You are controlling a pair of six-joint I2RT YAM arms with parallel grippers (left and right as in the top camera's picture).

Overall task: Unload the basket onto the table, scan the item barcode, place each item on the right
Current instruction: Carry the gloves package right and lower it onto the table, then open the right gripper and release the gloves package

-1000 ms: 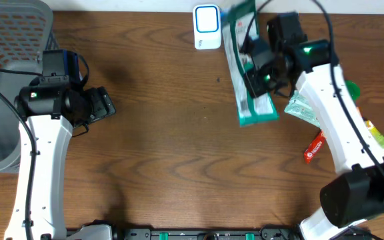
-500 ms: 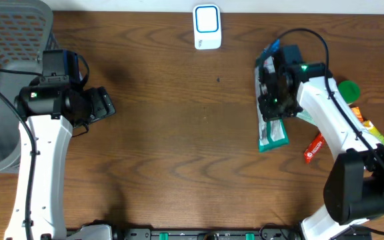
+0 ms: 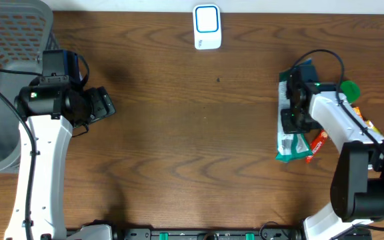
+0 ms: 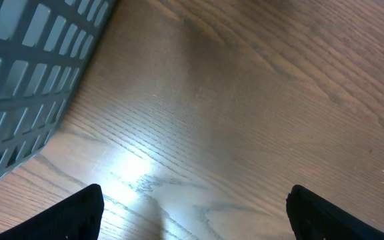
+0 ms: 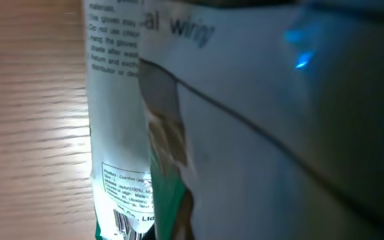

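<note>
The item is a flat green and white packet [image 3: 289, 148] with printed text. It lies lengthwise at the table's right side under my right gripper [image 3: 297, 101], which is shut on its upper part. In the right wrist view the packet [image 5: 119, 87] fills most of the frame, its barcode [image 5: 122, 225] shows at the bottom edge, and my own fingers are hidden. The white and blue scanner [image 3: 207, 27] stands at the table's far edge, well apart from the packet. My left gripper [image 3: 105, 105] hovers open over bare wood at the left, its dark fingertips [image 4: 79, 213] wide apart with nothing between them.
A grey mesh basket [image 3: 5, 40] stands at the far left, its wall [image 4: 25, 80] close to the left gripper. A red packet [image 3: 316, 143], a green round object [image 3: 347, 89] and other packets [image 3: 375, 137] lie by the right arm.
The right gripper has carried the packet from beside the scanner at the far edge down and to the right, to the table's right side. The left arm has not moved.
</note>
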